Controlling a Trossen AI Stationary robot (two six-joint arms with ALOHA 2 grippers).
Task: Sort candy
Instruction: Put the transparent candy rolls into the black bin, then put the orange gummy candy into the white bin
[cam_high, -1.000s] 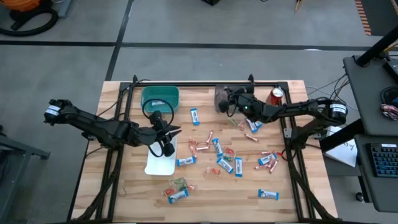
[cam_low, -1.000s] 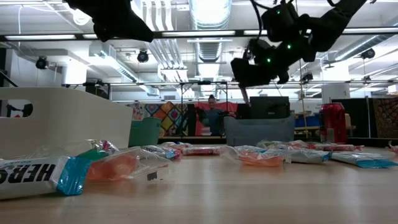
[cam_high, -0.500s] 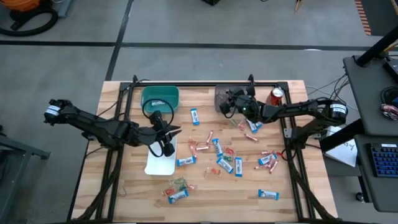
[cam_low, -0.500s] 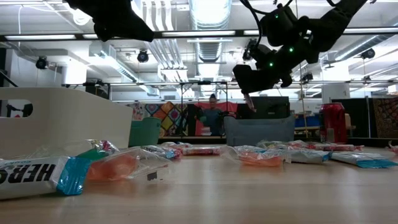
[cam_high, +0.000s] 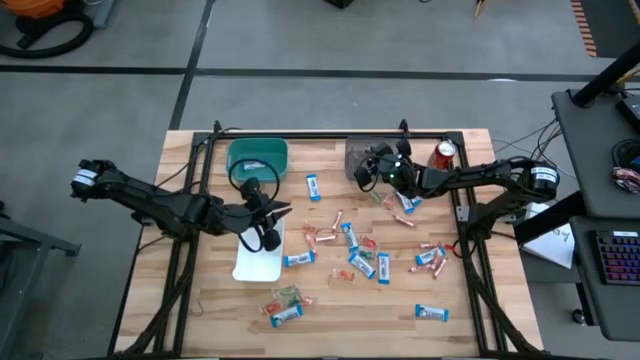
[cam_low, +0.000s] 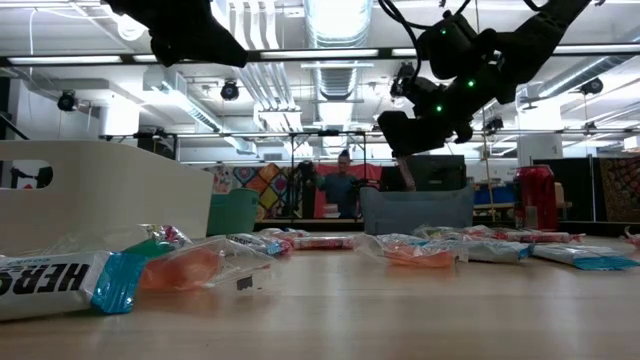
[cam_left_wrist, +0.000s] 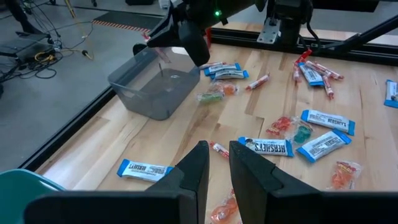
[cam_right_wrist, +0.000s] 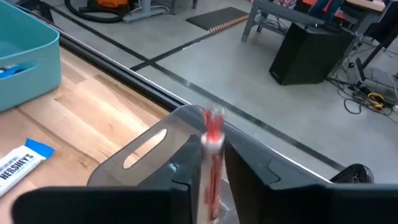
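A slim red candy stick (cam_right_wrist: 212, 155) stands between the fingers of the right gripper (cam_high: 372, 170), directly above the grey bin (cam_high: 356, 153); compared with a second ago the gripper has sunk slightly, staying over the same spot, and its jaws look just loosened, so the drop seems under way. The remaining candy (cam_high: 352, 244) lies scattered on the table (cam_high: 470, 300) nearer than the bin, with bare wood between. The left gripper (cam_left_wrist: 215, 163) waits well clear, over the white tray (cam_high: 253, 265), jaws narrowly parted, empty.
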